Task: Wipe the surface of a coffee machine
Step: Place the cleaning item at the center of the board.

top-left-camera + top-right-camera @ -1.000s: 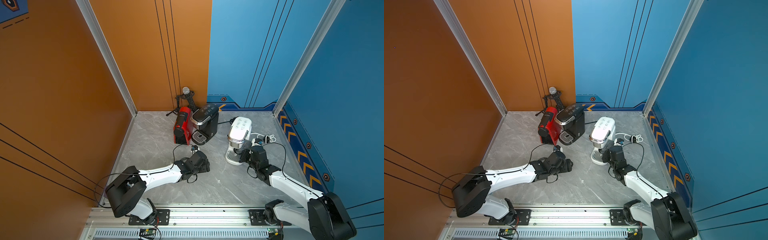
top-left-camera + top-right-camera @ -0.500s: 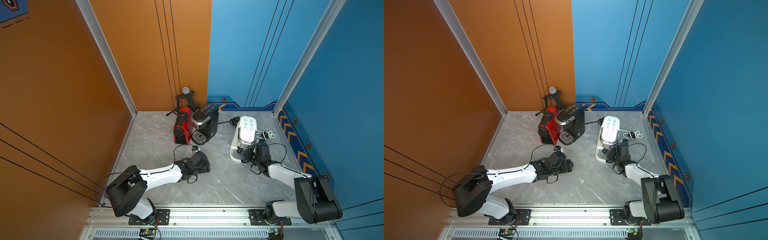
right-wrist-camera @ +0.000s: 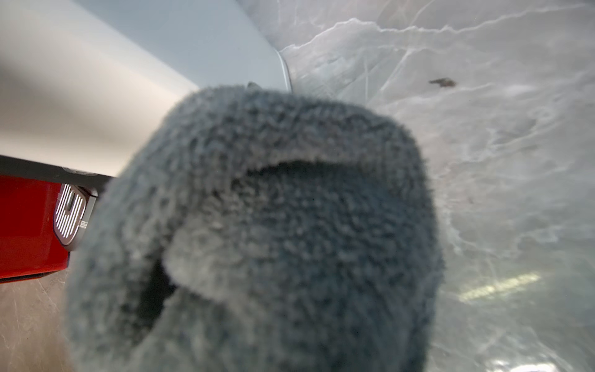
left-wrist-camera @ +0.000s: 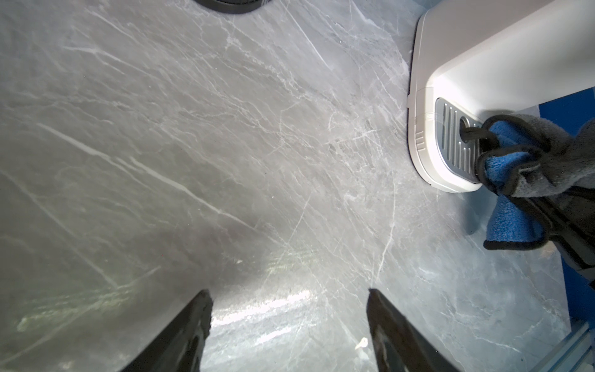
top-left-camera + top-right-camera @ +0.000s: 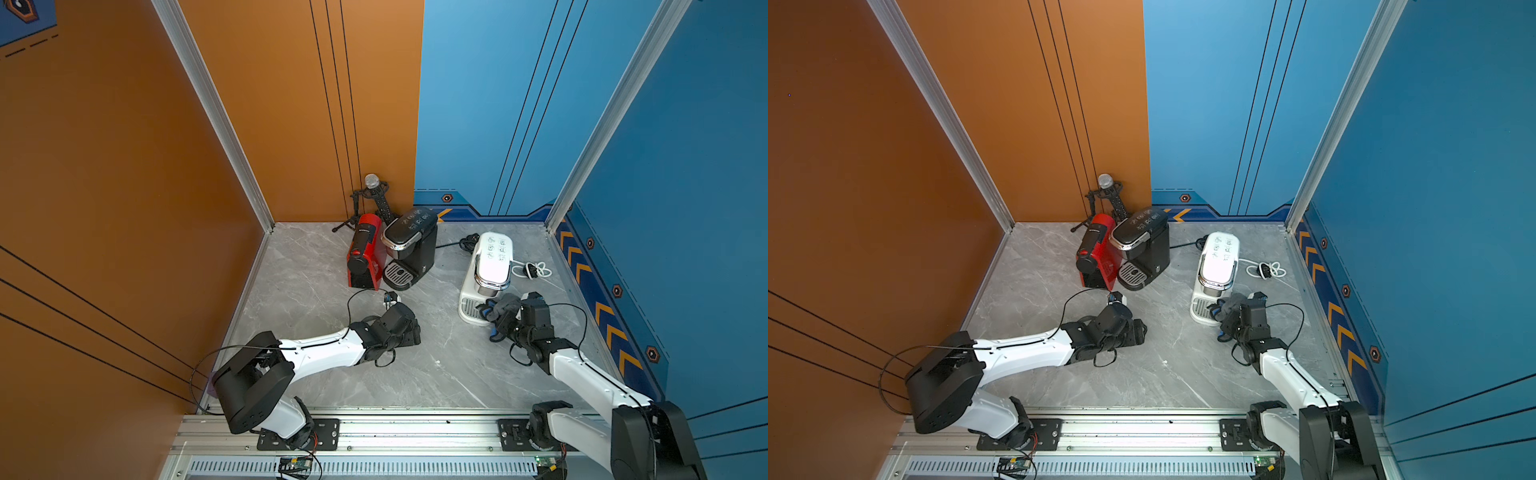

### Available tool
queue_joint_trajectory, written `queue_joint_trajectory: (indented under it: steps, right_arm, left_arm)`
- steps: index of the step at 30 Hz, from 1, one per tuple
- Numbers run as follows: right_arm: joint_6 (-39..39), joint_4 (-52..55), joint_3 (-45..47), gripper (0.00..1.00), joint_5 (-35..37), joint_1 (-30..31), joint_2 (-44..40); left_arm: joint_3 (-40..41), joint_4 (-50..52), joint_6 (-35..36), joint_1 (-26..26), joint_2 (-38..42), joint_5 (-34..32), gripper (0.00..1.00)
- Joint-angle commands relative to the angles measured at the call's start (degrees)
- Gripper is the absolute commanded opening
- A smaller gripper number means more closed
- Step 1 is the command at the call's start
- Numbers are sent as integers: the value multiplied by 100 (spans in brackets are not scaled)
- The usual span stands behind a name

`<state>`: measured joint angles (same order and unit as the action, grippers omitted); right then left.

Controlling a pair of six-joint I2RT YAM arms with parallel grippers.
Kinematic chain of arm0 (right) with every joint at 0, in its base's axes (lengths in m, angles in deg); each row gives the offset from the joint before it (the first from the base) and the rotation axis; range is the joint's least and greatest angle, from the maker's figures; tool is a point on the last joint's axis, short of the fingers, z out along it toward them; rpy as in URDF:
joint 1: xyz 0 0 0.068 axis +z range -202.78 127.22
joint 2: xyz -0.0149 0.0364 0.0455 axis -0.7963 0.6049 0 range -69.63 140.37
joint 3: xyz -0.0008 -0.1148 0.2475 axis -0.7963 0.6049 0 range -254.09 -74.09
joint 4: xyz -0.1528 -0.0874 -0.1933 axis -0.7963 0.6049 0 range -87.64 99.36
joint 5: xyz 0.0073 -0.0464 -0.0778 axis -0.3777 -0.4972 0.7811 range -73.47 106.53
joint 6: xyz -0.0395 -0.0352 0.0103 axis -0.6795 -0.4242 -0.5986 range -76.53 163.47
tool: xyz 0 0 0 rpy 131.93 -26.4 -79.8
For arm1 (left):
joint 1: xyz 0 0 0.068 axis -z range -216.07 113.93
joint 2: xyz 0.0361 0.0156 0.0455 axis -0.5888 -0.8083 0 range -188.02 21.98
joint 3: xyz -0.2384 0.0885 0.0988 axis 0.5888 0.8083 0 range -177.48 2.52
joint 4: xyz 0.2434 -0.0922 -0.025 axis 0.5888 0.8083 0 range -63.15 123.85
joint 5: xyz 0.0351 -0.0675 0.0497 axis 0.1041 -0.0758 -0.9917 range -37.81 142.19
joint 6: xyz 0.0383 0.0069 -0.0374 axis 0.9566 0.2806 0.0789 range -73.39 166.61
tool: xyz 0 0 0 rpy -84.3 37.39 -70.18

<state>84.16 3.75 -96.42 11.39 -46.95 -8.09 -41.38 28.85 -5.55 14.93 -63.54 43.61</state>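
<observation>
The white machine [image 5: 490, 266] is standing upright on the grey, marble-veined surface [image 5: 316, 266]. Its long axis is running from the blue wall [image 5: 478, 124] behind it toward the rail [image 5: 415, 432] at the robot's base. Its drip tray [image 4: 457, 141] end is facing the rail, and its button panel [image 5: 496, 245] is lying on top at the far end. The right hand [image 5: 508, 318] is reaching in at the tray end with its fingers clamped together on a cloth [image 5: 502, 305], grey on one face and blue on the other. The cloth is lying against the tray at the white machine's front right. In the right wrist view the grey pile is filling most of the frame and hiding the fingers. The left hand [image 5: 412, 332] is hovering low over the surface to the white machine's left, well apart from it, fingers spread and holding nothing. Farther left and a little farther back, a red machine [image 5: 365, 253] and a black machine [image 5: 411, 245] are sitting close side by side, fronts also turned toward the rail. Beyond them, in the corner to the white machine's back left, a microphone [image 5: 372, 181] is standing on a tripod. A coiled white cord [image 5: 534, 270] is lying just to the white machine's right, and a dark plug [image 5: 467, 239] is lying by its back left corner. Blue panelling is also closing the room on its right, with orange chevrons [image 5: 582, 270] along the skirting, and orange walls [image 5: 124, 166] are closing its left.
</observation>
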Motion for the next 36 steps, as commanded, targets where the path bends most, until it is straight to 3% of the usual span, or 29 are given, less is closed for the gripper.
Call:
queue_joint_trajectory:
  steps: [1, 5, 8, 10, 14, 19, 22, 25, 28, 33, 36]
  right_arm:
    - [314, 606, -244, 5, -151, -112, -305]
    - [-144, 1346, -953, 6, 22, -122, -762]
    - [-215, 1599, -1258, 8, -154, 252, -1257]
    - [-448, 2052, -1533, 10, 112, 836, -1457]
    - [-867, 3138, -2085, 10, 1464, 2274, -1936]
    - [-1310, 3631, -2723, 11, 2513, 3762, -2240]
    - [-1617, 3831, -3242, 11, 3219, 4580, -1837]
    - [-1893, 3693, -3651, 13, 3267, 5085, -1063]
    - [-1813, 3420, -3931, 13, 2919, 5166, 65]
    - [-1699, 2709, -4044, 11, 3070, 5096, 1590]
    - [-1570, 2182, -4044, 11, 2586, 4846, 2431]
  left_arm:
    - [92, -174, -53, 41, -66, 7, 77]
    - [98, -183, -7, 76, -15, 79, 77]
    - [292, -200, -45, -1, 122, -52, 77]
    - [452, -339, -122, -155, 107, 21, 78]
    - [677, -420, -86, -363, 168, 62, 77]
    - [894, -415, -8, -619, 349, 50, 77]
    - [917, -419, 47, -706, 401, 115, 77]
    - [981, -420, 53, -706, 519, 53, 77]
    - [1119, -416, -28, -704, 681, -95, 77]
    - [1412, -390, -70, -715, 1164, -185, 77]
    - [1565, -193, -85, -732, 1471, -296, 77]
